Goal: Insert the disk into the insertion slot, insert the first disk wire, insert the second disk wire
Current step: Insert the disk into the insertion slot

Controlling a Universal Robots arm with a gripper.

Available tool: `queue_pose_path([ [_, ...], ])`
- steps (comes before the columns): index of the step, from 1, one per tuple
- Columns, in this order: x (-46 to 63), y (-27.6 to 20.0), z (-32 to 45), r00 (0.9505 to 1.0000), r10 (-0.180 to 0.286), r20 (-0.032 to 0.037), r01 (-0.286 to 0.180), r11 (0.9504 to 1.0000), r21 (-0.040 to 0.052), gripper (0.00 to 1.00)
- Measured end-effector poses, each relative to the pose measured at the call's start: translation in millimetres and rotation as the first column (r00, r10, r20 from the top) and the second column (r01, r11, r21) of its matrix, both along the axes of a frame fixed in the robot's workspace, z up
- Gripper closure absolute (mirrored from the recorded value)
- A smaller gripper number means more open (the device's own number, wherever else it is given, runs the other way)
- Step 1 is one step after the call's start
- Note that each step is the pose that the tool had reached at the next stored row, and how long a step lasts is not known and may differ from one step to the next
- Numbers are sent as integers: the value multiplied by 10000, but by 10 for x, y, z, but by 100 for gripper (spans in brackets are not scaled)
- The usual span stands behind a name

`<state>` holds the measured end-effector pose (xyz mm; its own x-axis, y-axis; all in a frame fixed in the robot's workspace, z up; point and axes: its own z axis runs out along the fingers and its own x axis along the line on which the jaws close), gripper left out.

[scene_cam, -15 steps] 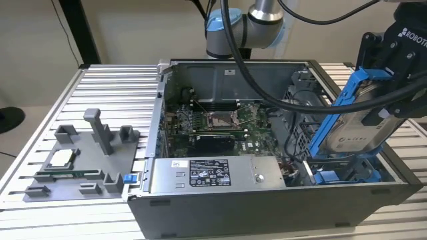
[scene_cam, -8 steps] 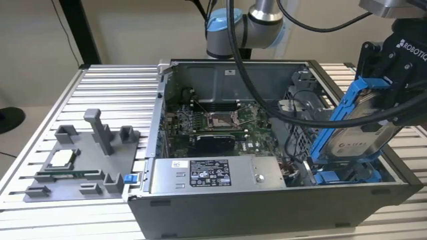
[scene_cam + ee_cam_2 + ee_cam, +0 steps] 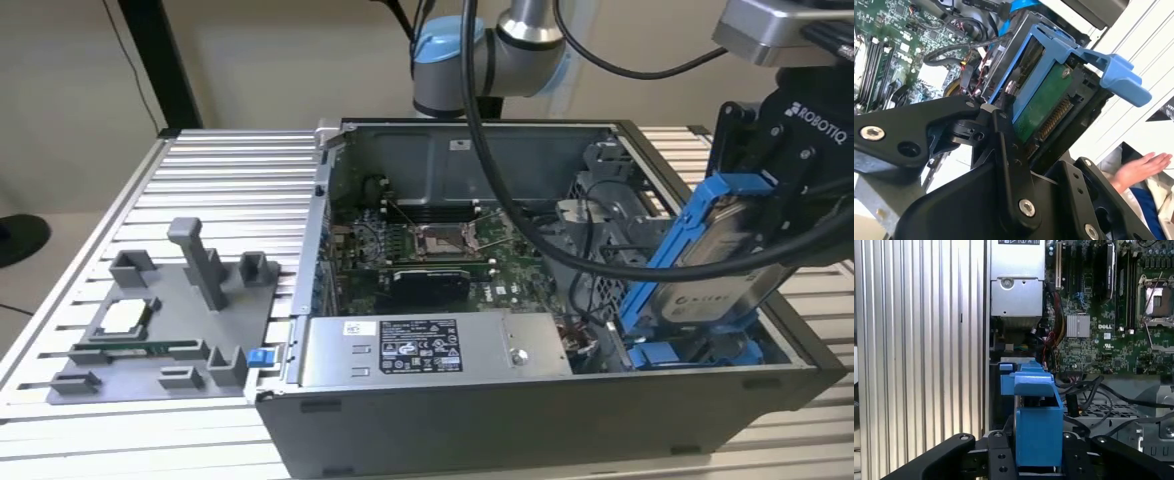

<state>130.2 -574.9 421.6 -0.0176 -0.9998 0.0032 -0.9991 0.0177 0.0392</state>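
Tool (image 3: 1038, 450): is clamping the disk (image 3: 714, 270), its two black fingers (image 3: 1004, 125) pressing in on opposite sides of the blue carrier frame (image 3: 1036, 425); the jaws are closed down to the frame's width.
Disk: is hanging upright over the computer case (image 3: 534, 420), at the case's corner on the exterior view's right, with its lower end dipping inside the case wall and the green board side showing in the second wrist view.
Insertion slot (image 3: 694, 352): is sitting as a blue bay in the case floor just under the disk's lower end; the disk is not seated in it yet.
Handling: probably a dense, rigid metal block, fragile at the connector edge and bare board; the plastic frame's side rails are looking like the safest place to grip.
Loose black cables (image 3: 1089, 390): are lying inside the case beside the bay; which are the disk wires I cannot tell.
Power-supply box (image 3: 414, 350): is lying along the case's near wall.
Motherboard (image 3: 427, 250): is lining the case floor.
Table (image 3: 227, 190): is carrying the case and, beside it, a grey fixture tray (image 3: 174, 330).
Person's hand (image 3: 1141, 167): is hovering outside the case.
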Motion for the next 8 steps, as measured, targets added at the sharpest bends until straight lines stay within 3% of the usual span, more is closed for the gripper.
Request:
queue_pose_path([
  [8,25,1,-108,10000,-1,0,1,10000,-2,100],
])
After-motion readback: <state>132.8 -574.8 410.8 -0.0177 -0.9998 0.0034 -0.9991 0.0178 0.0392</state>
